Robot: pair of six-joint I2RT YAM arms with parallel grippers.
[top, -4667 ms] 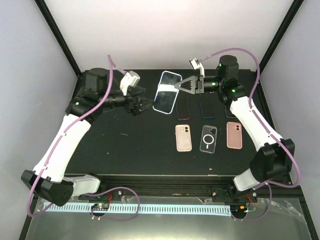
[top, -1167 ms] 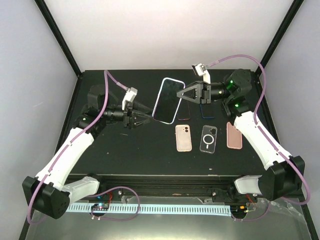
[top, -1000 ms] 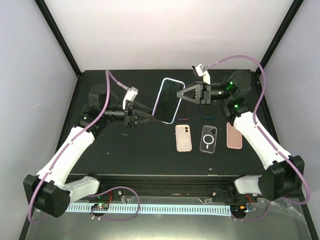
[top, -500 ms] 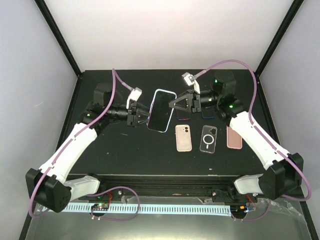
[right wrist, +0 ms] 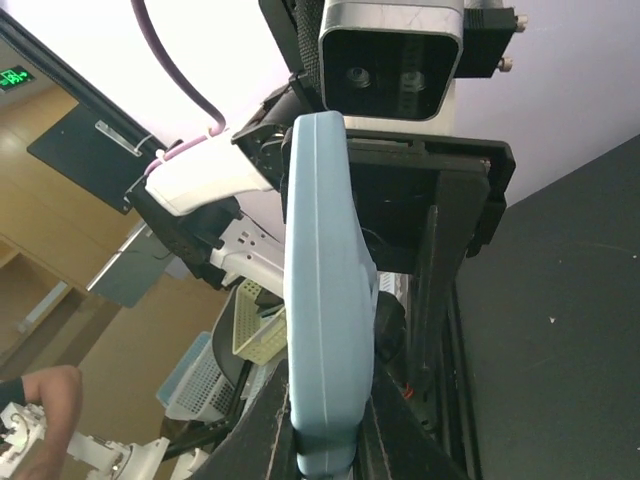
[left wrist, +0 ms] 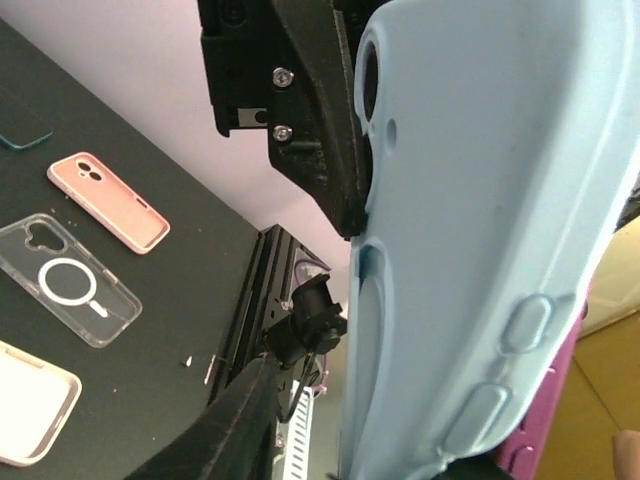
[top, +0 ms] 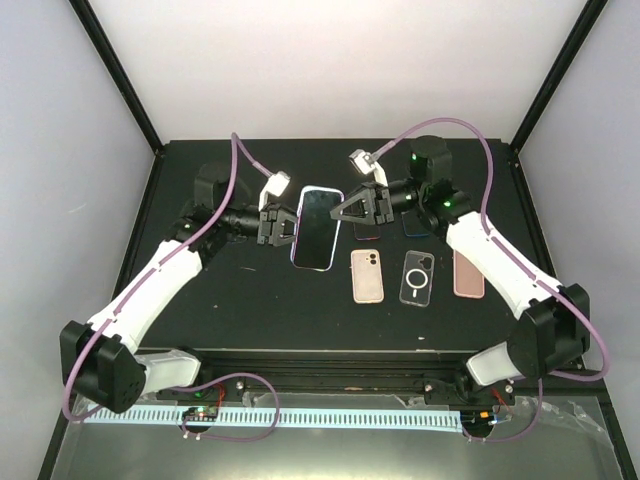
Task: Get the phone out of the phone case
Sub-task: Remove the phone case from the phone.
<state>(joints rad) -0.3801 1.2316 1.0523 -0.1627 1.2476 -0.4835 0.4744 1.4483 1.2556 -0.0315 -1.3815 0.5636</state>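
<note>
The phone [top: 317, 228], dark screen up inside its light blue phone case [top: 297, 240], hangs above the table between both arms. My right gripper [top: 345, 212] is shut on the case's right edge. In the right wrist view the case [right wrist: 322, 300] stands edge-on, pinched between my right gripper's [right wrist: 322, 440] two fingers. My left gripper [top: 288, 228] is at the case's left edge. In the left wrist view the case's blue back [left wrist: 480, 200] fills the right side. One left finger [left wrist: 230, 420] stands apart from it with a gap, and the other is hidden behind the case.
Several spare cases lie on the black table [top: 250, 290]: a beige one [top: 367, 276], a clear one with a ring [top: 416, 278], a pink one [top: 468, 270] and dark ones [top: 368, 228] behind. The left wrist view shows the pink [left wrist: 108, 202] and clear [left wrist: 68, 293] cases below.
The right arm carried the phone left and toward the front, laying it flatter. My left gripper came up to its left edge and its jaws narrowed.
</note>
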